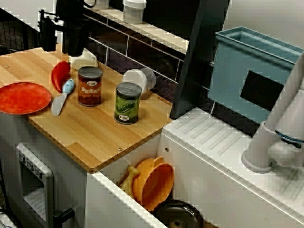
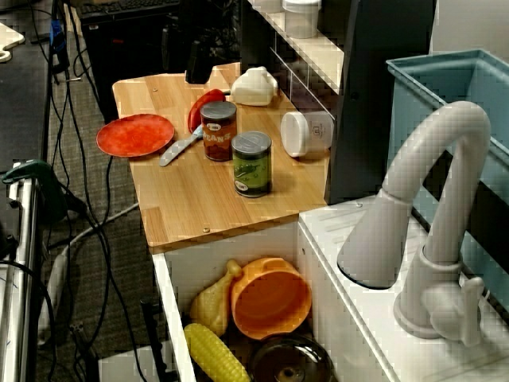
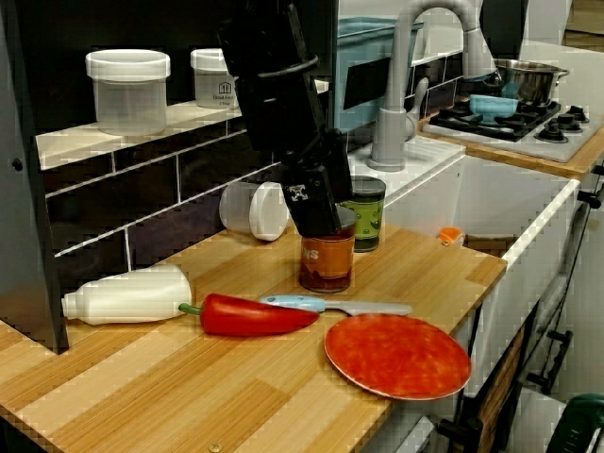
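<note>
Below the jaws, apart | blue-handled knife [image 1: 62,97] | red pepper [image 1: 60,75] just beside

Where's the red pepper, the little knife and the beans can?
red pepper [image 3: 253,317]: view from the side, middle of its body.
knife [image 3: 368,308]: view from the side, on its blade.
beans can [image 1: 90,89]: view from above, on its label.

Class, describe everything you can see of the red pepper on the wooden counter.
The red pepper is long, glossy and smooth, with a short green stem. It lies flat on the wooden counter, stem towards the white bottle, its tip beside the blue-handled knife, seemingly touching the handle. Nothing grips it.
</note>
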Motion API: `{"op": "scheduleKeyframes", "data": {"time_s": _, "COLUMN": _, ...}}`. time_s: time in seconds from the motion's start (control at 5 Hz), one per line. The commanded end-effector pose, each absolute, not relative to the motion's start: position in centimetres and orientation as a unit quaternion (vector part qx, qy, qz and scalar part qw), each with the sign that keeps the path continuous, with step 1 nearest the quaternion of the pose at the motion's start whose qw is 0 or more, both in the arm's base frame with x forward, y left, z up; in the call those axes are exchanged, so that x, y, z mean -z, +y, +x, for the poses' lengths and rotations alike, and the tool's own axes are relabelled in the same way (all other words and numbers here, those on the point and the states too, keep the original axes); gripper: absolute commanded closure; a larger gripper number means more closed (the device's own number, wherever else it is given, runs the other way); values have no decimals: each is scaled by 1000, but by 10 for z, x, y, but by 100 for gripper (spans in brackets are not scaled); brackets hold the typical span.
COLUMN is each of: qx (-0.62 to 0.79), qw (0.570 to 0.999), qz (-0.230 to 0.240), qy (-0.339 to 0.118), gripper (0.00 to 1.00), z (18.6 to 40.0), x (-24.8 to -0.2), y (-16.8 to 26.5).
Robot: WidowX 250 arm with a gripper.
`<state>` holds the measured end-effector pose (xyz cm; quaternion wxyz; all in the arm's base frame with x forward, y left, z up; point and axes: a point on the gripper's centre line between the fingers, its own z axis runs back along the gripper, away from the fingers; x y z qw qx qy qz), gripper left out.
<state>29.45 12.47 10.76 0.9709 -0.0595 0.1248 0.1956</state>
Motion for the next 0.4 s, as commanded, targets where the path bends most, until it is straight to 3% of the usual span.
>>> {"op": "scheduleKeyframes", "data": {"time_s": 0.0, "qx": -194, "qw": 973, "qz": -53, "qy": 114, "gripper": 0, "z": 290, "x": -119, "y": 150}}
{"op": "scheduleKeyframes", "data": {"time_s": 0.2, "qx": -199, "qw": 974, "qz": -56, "qy": 98, "gripper": 0, "z": 289, "x": -113, "y": 157}}
